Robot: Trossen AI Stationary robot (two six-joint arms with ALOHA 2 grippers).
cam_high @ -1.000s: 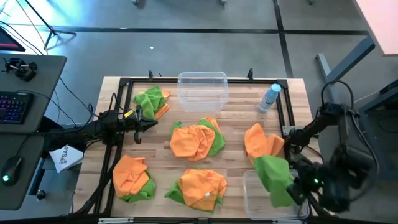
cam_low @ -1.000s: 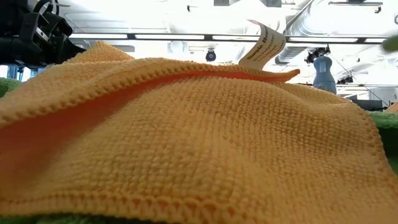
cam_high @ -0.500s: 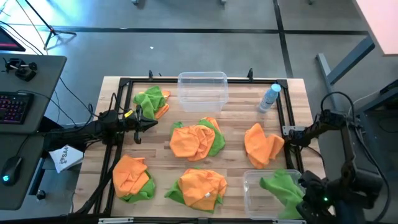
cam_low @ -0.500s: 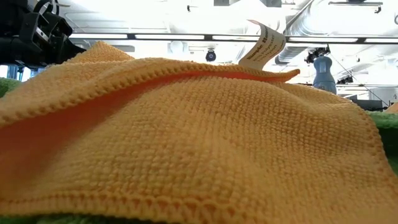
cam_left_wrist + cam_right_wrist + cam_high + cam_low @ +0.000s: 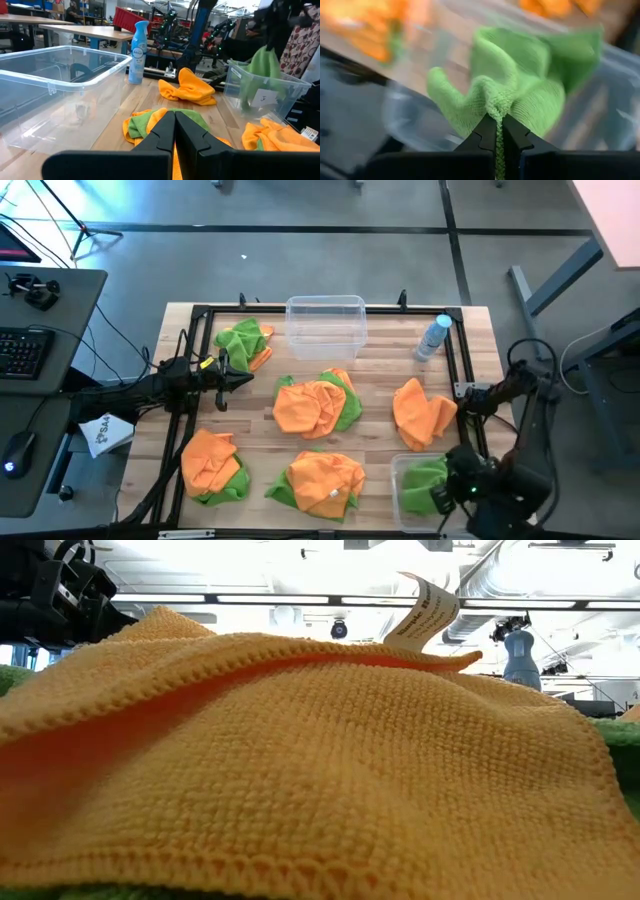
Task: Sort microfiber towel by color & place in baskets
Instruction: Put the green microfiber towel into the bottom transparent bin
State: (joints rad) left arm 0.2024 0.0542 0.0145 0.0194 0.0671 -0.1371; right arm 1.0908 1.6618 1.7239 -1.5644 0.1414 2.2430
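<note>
Orange and green microfiber towels lie in heaps on the wooden table: one far left [image 5: 245, 340], one in the middle [image 5: 315, 405], an orange one at the right [image 5: 422, 412], and two near ones [image 5: 212, 465] [image 5: 325, 485]. One clear basket [image 5: 325, 325] stands at the far edge, another [image 5: 402, 505] at the near right corner. My right gripper [image 5: 496, 131] hangs over the near right basket, shut on a green towel [image 5: 425, 482]. My left gripper [image 5: 235, 375] waits shut at the left, pointing level across the table. My right gripper pinches a bunched fold of the green towel [image 5: 496, 109] between its two fingers. The fingers come from above and point down. The towel hangs slack below them, and its lower part [image 5: 246, 97] is inside the walls of the near right basket.
A blue spray bottle stands at the far right. A black frame [image 5: 200, 315] runs round the table's edges. In the low view an orange towel [image 5: 300, 760] fills nearly the whole picture. A desk with a keyboard [image 5: 25, 350] stands off to the left.
My right gripper has sunk over the near right basket and shifted slightly left, staying shut on the green towel. The towel, which hung above the basket's rim, now hangs with its lower part inside the basket.
</note>
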